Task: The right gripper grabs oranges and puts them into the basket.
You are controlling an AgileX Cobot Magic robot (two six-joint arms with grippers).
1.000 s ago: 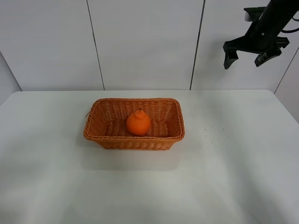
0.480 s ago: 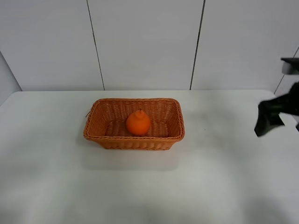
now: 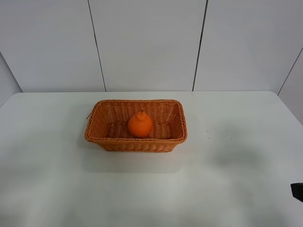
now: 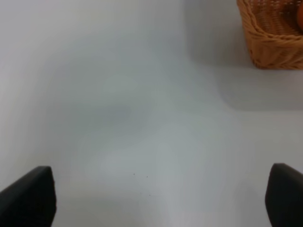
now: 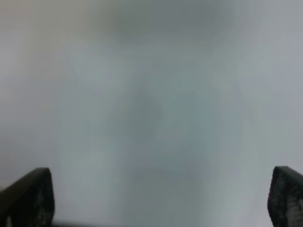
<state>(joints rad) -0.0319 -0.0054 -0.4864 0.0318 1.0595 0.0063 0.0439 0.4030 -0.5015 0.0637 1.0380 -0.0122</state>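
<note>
One orange (image 3: 140,125) sits in the basket (image 3: 102,134); my right hand (image 5: 161,201) hangs wide open and empty over bare tabletop (image 3: 227,156).

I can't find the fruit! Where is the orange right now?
The orange sits inside the wicker basket, near its middle, on the white table in the high camera view, a little left of centre.

Little of the robot shows; the left gripper (image 4: 158,201) appears only as two matte black fingers (image 4: 28,196) with rounded, blunt tips; the right gripper (image 5: 158,201) looks the same, black fingers (image 5: 27,197) slightly blurred and dull; in the exterior high view, only a small black fragment shows at the edge.
</note>
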